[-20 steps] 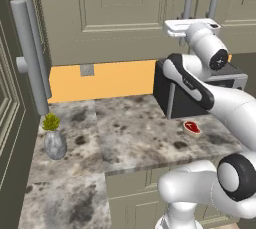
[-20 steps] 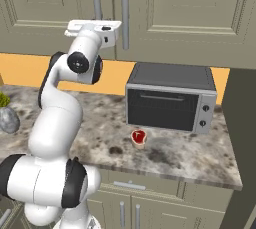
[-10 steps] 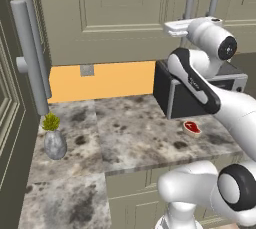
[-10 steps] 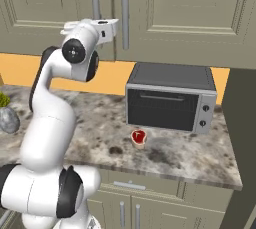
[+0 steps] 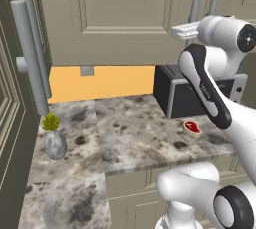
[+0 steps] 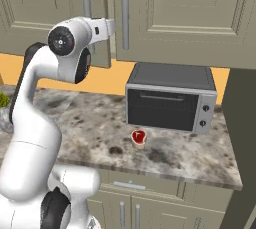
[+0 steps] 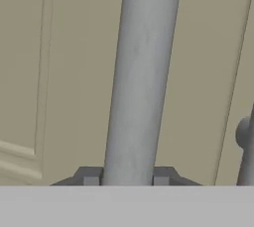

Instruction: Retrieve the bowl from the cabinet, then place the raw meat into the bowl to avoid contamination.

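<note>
My gripper [image 7: 127,179] is shut on a long grey bar handle [image 7: 141,72] of the cabinet [image 5: 125,18]; both dark fingertips [image 7: 90,176] press its sides. In the left base view the gripper [image 5: 192,29] sits at the lower end of the left handle [image 5: 196,0] of a pair. The left cabinet [image 6: 190,13] door is slightly open, and the bowl is hidden. The raw meat [image 5: 192,127], a small red steak, lies on the counter in front of the toaster oven; the same raw meat [image 6: 139,136] shows in the right base view.
A dark toaster oven [image 6: 170,103] stands on the marble counter [image 5: 135,133] under the cabinet. A small grey vase with a green plant [image 5: 54,140] is at the counter's left. A door panel with bar handles [image 5: 30,48] juts in at the left.
The jaws have closed onto the cabinet handle. The wrist has turned a little while the hand stayed at the handle. The meat has not moved.
</note>
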{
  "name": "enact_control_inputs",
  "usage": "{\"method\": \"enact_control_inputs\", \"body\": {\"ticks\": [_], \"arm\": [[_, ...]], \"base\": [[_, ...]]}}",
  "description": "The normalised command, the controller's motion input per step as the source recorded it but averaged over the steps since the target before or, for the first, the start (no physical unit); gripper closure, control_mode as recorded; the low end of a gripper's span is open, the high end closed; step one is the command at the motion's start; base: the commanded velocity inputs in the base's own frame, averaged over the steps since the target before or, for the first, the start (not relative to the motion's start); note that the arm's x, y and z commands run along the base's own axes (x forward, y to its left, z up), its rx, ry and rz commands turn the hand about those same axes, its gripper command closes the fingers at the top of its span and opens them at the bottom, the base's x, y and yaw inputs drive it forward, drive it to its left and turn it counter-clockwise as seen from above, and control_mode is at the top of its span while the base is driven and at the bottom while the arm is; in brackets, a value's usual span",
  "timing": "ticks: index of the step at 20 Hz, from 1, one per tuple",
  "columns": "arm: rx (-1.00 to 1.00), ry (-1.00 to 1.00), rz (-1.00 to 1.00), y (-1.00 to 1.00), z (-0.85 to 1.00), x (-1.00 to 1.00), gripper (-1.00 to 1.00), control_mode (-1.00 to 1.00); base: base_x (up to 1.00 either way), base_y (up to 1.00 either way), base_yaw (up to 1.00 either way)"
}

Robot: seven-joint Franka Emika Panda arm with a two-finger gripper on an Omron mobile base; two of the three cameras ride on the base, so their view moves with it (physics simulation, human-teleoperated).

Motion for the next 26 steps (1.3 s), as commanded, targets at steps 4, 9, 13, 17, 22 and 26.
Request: {"method": "enact_control_inputs", "body": {"ticks": [4,9,13,17,22,26], "arm": [[-0.06,0.20,-0.03,0.00,-0.03,-0.69,1.00,-1.00],[-0.07,0.28,-0.06,0.01,-0.09,-0.64,1.00,-1.00],[-0.08,0.26,-0.07,0.03,-0.14,-0.67,1.00,-1.00],[-0.07,0.20,-0.05,0.07,-0.23,-0.67,1.00,-1.00],[-0.05,0.09,-0.01,0.05,-0.39,-0.67,1.00,-1.00],[-0.02,0.02,0.00,0.08,-0.31,-0.50,-1.00,-1.00]], "base": [[0.00,0.00,0.00],[0.00,0.00,0.00],[0.00,0.00,0.00],[0.00,0.00,0.00],[0.00,0.00,0.00],[0.00,0.00,0.00]]}}
